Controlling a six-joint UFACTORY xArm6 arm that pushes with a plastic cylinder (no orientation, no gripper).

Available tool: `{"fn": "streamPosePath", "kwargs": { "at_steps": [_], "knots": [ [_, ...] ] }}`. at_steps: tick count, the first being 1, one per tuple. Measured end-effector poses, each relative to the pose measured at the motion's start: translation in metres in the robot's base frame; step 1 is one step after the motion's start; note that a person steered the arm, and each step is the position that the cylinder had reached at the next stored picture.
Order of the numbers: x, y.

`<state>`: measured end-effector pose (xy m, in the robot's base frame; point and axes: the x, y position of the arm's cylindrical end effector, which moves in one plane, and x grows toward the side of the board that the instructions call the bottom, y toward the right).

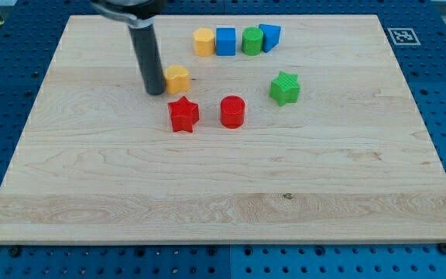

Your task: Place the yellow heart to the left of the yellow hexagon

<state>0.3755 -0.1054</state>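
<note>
**At the heart's left flank: the heart is already beside the tip**

On the counter (pixel 91 194), my tip (pixel 155 91) stands just beside the nearer yellow block, which I read as the yellow heart (pixel 177 78); the block sits at about 2 o'clock from the tip, and I cannot tell whether they touch. The tool (pixel 145 54) is a plain rod with no jaws to part or close, and it clamps on nothing.

The yellow hexagon (pixel 204 41), as I judge its straighter outline, lies at about 1 o'clock from the tip, well apart, at the 9 o'clock end of a row where it touches the blue cube (pixel 225 41).

To do this step well, I should leave the hexagon undisturbed: back off toward 9 o'clock rather than sweep past the heart. Then I should circle to the heart's 6 o'clock side and come in from there, so the push runs toward 12 o'clock. Short, centred nudges should keep the heart from spinning off the rod. The red star (pixel 183 115) at 5 o'clock from the tip stands close to that path.
</note>
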Motion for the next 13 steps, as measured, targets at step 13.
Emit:
{"fn": "streamPosePath", "kwargs": {
  "at_steps": [13],
  "knots": [
    [-0.081,-0.042]
  ]
}}
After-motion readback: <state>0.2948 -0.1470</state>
